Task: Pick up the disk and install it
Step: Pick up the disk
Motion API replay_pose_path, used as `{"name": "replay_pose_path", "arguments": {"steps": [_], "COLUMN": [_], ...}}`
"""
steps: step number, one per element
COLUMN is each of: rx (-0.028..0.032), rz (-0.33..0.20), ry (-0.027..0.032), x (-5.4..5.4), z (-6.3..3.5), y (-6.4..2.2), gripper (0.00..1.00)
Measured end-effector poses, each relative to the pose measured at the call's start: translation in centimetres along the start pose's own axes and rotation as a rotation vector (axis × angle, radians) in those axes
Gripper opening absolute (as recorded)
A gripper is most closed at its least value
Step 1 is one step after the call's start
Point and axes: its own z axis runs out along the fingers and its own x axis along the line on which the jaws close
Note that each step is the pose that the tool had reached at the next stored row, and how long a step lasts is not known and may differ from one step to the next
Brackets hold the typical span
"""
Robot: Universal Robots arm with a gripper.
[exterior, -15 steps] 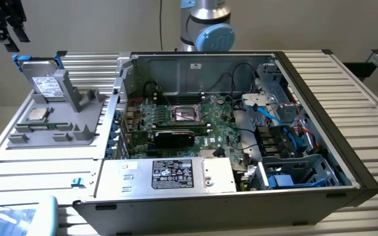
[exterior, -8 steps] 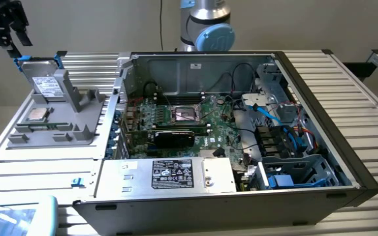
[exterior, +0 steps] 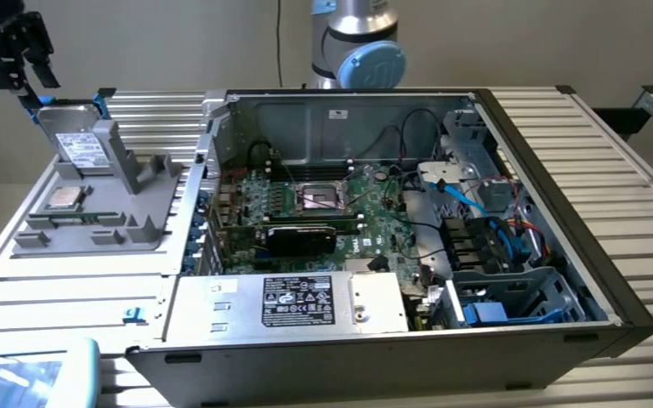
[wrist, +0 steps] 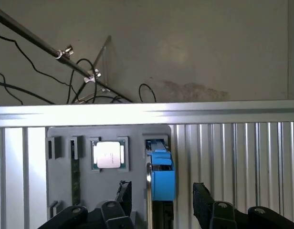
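The gripper (wrist: 161, 186) hangs with its jaws spread wide and nothing held. Its two black fingers (wrist: 123, 195) stand well apart on either side of the disk's top edge, with a clear gap on each side. In the exterior view it sits just above the disk (exterior: 79, 144) and apart from it, a little toward the exterior view's left. The disk stands upright on its edge, its white label facing out and its blue carrier frame showing along both side edges. It is slotted into the far edge of a grey fixture (exterior: 111, 225). A small square chip (exterior: 65, 197) lies flat in a recess of the fixture just in front of the disk, and the fixture's other slots sit nearer the front. The fixture rests on the slatted metal table (exterior: 599, 144) at its far corner on the exterior view's left, with bare slats behind it up to the table's far rim. Beside it, filling the table's middle, lies the opened computer case (exterior: 553, 212), whose raised side wall runs close along the fixture's edge. Inside are the green mainboard (exterior: 320, 204), loose black and blue cables, a silver power supply (exterior: 292, 302) with a black label along the near wall, and a grey drive cage (exterior: 525, 293) at the near corner on the exterior view's right. The arm's base (exterior: 355, 42) rises behind the case's far wall.
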Motion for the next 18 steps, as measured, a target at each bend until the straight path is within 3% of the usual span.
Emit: {"name": "replay_pose_path", "arguments": {"steps": [18], "rx": [-0.0068], "rz": [-0.029], "ry": [0.0007], "x": [0.3], "z": [3.27], "y": [-0.08], "gripper": [0.63]}}
